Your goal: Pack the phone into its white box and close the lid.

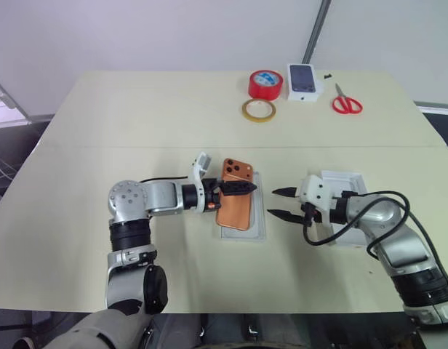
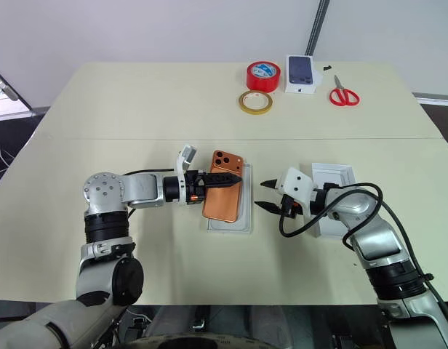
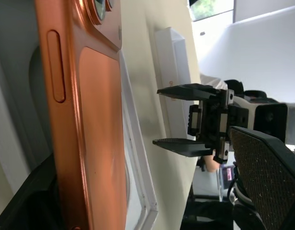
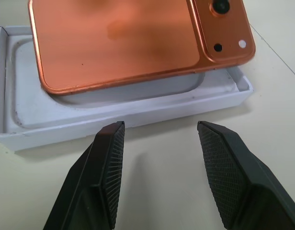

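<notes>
The orange phone (image 1: 236, 203) lies tilted, back up, over the white box (image 1: 259, 227), with its right long edge down in the tray and its left edge raised. My left gripper (image 1: 242, 193) reaches in from the left and is open wide. One finger (image 2: 225, 178) stretches above the phone's back, and the other is hidden beneath the phone. In the right wrist view the phone (image 4: 119, 43) overhangs the box's rim (image 4: 138, 114). To the right of the box my right gripper (image 1: 281, 203) is open and empty, pointing at it. The lid (image 1: 349, 182) sits behind that gripper.
At the table's far side are a red tape roll (image 1: 265, 84), a tan tape ring (image 1: 259, 110), a small white box printed with a dark phone (image 1: 305, 81) and red scissors (image 1: 346, 102). A black cable (image 1: 333, 233) loops off my right wrist.
</notes>
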Controlling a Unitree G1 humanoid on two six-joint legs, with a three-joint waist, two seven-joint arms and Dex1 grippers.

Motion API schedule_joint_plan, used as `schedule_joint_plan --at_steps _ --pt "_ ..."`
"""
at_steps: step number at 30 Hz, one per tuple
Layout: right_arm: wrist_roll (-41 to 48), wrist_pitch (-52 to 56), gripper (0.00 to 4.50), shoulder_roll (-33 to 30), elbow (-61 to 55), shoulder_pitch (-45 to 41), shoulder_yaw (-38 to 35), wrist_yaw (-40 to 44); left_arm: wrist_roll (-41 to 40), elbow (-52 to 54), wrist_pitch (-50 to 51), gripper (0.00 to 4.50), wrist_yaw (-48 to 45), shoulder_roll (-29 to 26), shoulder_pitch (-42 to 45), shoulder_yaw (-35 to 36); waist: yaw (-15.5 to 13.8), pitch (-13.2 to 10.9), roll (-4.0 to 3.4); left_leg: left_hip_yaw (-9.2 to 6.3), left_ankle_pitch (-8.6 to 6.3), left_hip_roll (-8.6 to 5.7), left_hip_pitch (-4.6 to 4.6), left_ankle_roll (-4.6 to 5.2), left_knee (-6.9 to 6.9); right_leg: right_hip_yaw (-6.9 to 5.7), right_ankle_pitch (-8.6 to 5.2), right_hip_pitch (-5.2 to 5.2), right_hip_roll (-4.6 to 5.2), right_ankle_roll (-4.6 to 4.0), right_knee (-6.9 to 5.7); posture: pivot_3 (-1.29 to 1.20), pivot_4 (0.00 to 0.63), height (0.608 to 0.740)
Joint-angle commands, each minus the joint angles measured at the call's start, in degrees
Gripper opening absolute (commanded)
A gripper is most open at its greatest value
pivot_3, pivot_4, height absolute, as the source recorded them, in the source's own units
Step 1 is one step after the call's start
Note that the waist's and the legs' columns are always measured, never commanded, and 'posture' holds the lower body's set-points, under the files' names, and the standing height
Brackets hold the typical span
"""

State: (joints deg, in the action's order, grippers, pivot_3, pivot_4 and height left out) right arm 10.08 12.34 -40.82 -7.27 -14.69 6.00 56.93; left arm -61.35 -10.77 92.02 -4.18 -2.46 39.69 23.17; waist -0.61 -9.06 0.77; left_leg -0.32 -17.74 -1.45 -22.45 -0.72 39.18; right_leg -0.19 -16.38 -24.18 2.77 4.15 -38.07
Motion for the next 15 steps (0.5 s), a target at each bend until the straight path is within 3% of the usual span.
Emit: schedule_joint_plan --at_steps 1,6,15 --pt "-0.18 -1.02 2.54 0.64 -0.42 -0.99 0.08 -0.42 -6.51 -2.83 0.48 4.47 5.76 0.77 1.35 2.21 -0.01 0.00 0.00 0.00 0.01 0.00 0.00 -0.01 0.00 0.00 0.00 0.00 0.00 0.00 -0.01 0.00 0.150 0.740" --pt "-0.53 -1.07 2.54 0.97 -0.50 -1.24 0.41 -0.50 -12.80 -5.41 0.47 4.47 13.87 2.57 2.33 4.54 -0.09 -0.01 0.01 0.00 0.01 0.00 0.00 -0.01 0.02 0.00 0.00 0.00 0.00 0.00 -0.01 0.00 0.150 0.740" --pt "-1.03 -1.40 2.54 1.14 0.01 -1.57 0.39 -0.43 -28.14 -4.02 -0.26 4.47 24.71 -1.70 -0.76 -0.59 0.01 -0.01 0.01 0.00 0.04 0.00 0.00 -0.06 0.02 0.01 0.00 -0.04 -0.01 0.00 -0.05 0.00 0.150 0.740"
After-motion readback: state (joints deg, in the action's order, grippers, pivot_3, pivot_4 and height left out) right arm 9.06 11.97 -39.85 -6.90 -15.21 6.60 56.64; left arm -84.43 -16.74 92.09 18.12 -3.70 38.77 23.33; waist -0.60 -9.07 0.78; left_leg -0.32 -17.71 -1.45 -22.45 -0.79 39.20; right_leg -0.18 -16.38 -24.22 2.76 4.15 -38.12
